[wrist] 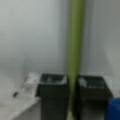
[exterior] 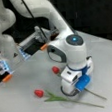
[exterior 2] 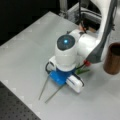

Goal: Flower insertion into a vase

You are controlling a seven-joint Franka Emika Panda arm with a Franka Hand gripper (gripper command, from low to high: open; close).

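Two red-budded flowers lie on the grey table. One flower (exterior: 39, 93) lies free at a front view's bottom, its stem running right. The other flower (exterior: 56, 69) has its stem passing under my gripper (exterior: 68, 91), which is lowered to the table. In the wrist view the green stem (wrist: 74, 45) runs straight between the two black fingers (wrist: 53, 92) of the gripper (wrist: 73, 83), and both press against it. Two stem ends (exterior 2: 44, 87) stick out below the hand in a front view. The brown vase (exterior 2: 113, 58) stands upright at that view's right edge, apart from the gripper.
Grey and black equipment with orange parts (exterior: 33, 46) sits behind the arm at a front view's left. A black cable (exterior: 31, 14) hangs beside the arm. A dark perforated board (exterior 2: 15, 107) borders the table at a front view's bottom left.
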